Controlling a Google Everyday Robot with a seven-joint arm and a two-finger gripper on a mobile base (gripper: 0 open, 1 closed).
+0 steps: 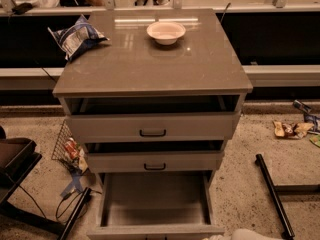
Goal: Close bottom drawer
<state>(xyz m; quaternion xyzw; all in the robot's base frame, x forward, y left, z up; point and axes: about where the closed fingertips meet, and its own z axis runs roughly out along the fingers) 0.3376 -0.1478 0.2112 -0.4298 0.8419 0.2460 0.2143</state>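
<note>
The bottom drawer of the grey cabinet is pulled far out, showing its empty grey tray. Its front panel lies at the picture's bottom edge and its handle is cut off. The middle drawer and the top drawer stand a little open. Only a white piece of my arm shows at the bottom edge, just right of the bottom drawer's front corner. My gripper is below the picture and out of view.
A white bowl and a chip bag lie on the cabinet top. A wire basket with litter and a dark chair stand on the left. A black bar and wrappers lie on the floor at right.
</note>
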